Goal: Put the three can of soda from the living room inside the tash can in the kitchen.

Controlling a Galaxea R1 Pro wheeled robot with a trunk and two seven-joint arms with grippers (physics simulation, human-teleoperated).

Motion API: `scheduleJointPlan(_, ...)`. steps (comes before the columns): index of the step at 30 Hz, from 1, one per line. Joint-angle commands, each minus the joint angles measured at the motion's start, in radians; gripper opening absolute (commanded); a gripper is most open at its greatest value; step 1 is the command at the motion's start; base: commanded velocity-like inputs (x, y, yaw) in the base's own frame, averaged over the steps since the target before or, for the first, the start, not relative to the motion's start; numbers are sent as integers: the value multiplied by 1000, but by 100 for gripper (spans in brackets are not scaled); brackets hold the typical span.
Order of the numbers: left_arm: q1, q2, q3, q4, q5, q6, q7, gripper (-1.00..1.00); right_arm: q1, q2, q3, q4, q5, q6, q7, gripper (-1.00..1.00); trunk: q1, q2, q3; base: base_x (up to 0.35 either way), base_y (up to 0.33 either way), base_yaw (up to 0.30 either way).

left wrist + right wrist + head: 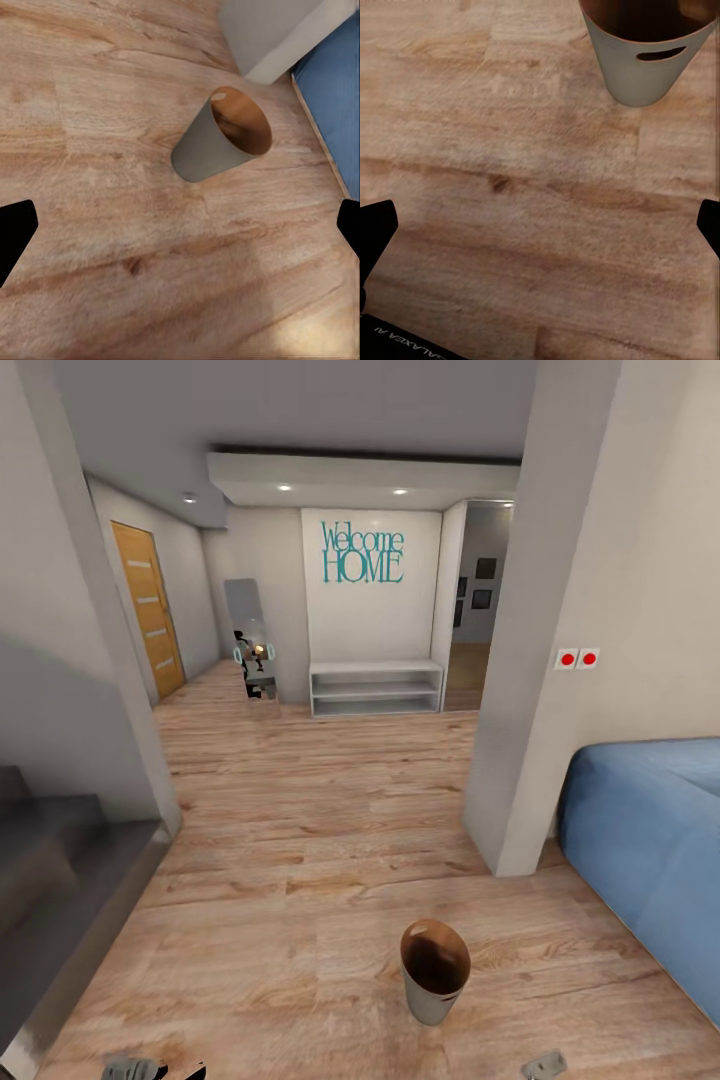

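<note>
Your pale grey tapered plastic bin (435, 972), upright near the blue sofa (650, 840), looks light and stiff: grip its rim or handle slot, both grippers (180, 225) (540, 225) spread wide, empty.

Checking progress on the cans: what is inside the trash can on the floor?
The trash can shows a glossy orange-brown inner wall and no can in the visible part. Its bottom is hidden by the near wall and by shadow, so I cannot rule one out.
</note>
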Motion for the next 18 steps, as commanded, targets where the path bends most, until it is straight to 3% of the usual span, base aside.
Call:
scheduleJointPlan(1,6,-6,0,-6,0,6,-6,100,0,-1,-1,-6,2,6,-2,100,0,0,0,0,0,0)
scheduleJointPlan(7,40,-35,0,-39,1,40,-39,100,-12,2,-4,-40,5,39,-36,100,0,0,0,0,0,0)
scheduleJointPlan(8,99,-36,1,-216,1,86,-253,100,-18,3,-3,-253,4,136,-218,100,0,0,0,0,0,0)
scheduleJointPlan(12,103,-38,3,-222,0,89,-266,100,-51,7,-1,-257,5,152,-318,100,0,0,0,0,0,0)
scheduleJointPlan(18,104,-38,4,-222,-1,89,-274,100,-134,41,1,-149,11,156,-375,100,0,0,0,0,0,0)
